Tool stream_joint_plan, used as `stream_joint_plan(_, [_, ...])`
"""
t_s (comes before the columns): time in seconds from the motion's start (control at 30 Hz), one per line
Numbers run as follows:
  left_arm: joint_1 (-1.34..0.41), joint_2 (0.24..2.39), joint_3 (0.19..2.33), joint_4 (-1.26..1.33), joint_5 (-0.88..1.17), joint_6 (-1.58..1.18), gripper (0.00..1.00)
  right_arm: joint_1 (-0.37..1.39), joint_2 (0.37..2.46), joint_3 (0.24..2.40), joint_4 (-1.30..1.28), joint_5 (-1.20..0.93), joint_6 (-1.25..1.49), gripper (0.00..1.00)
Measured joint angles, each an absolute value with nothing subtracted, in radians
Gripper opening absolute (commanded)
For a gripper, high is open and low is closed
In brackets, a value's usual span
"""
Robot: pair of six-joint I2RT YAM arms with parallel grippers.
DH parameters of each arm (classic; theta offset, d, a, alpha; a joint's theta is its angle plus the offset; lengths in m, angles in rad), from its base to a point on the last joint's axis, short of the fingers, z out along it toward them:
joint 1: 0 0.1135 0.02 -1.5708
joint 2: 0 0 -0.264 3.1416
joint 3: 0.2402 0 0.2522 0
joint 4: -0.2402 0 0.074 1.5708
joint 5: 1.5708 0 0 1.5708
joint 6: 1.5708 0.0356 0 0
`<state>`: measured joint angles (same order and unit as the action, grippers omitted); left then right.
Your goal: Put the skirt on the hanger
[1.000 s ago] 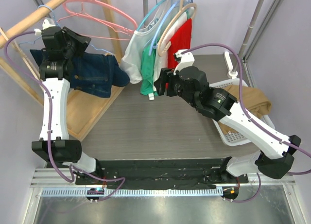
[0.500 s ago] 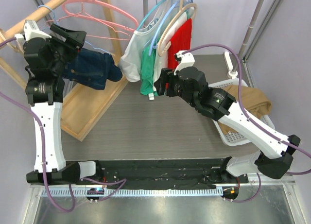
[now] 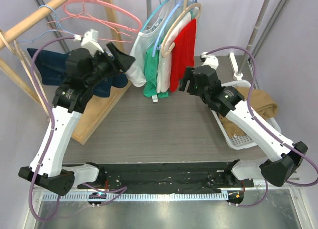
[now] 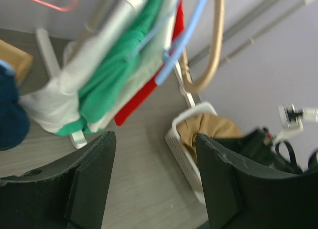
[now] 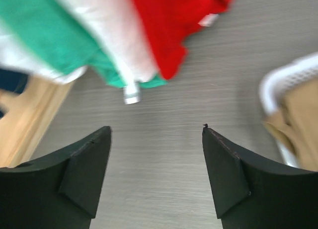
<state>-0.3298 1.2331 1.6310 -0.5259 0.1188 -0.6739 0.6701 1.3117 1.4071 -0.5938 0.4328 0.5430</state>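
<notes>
Both left fingers (image 4: 92, 182) and right fingers (image 5: 82, 172) have let go, so the skirt (image 3: 44, 67) hangs alone at ten o'clock, job likely done.

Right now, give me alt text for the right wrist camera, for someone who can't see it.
Open, empty jaws frame a grey table. Green, white and red clothes hang above, with a white basket of tan cloth at right.

- Left arm (image 3: 59, 127) rises from its base, elbow bent, wrist pointing right.
- Left gripper (image 3: 120, 61): jaws parted, nothing between.
- Right arm (image 3: 248, 124) stretches up and leftward.
- Right gripper (image 3: 187, 80): jaws wide, empty.
</notes>
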Motion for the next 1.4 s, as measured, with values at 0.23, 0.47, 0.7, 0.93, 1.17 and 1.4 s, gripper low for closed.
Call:
stream_joint_plan(0.23, [-0.516, 1.236, 1.509, -0.508, 0.113, -0.600, 0.69, 0.429, 1.247, 1.258, -0.640, 0.489, 0.575, 0.94])
stream_joint_plan(0.47, [-0.671, 1.278, 1.381, -0.500, 0.083, -0.590, 0.69, 0.268, 1.225, 1.100, -0.696, 0.501, 0.651, 0.95])
stream_joint_plan(0.7, [-0.790, 1.338, 1.286, -0.486, 0.062, -0.594, 0.71, 0.056, 1.222, 1.028, -0.707, 0.497, 0.708, 0.99])
stream_joint_plan(0.93, [-0.806, 1.355, 1.239, -0.482, 0.056, -0.597, 0.73, -0.126, 1.238, 1.019, -0.677, 0.492, 0.713, 1.00])
stream_joint_plan(1.17, [-0.806, 1.359, 1.230, -0.477, 0.051, -0.594, 0.74, -0.194, 1.415, 1.015, -0.595, 0.406, 0.707, 1.00])
stream_joint_plan(1.4, [-0.806, 1.361, 1.210, -0.476, 0.029, -0.594, 0.74, -0.195, 1.532, 1.001, -0.531, 0.312, 0.678, 0.09])
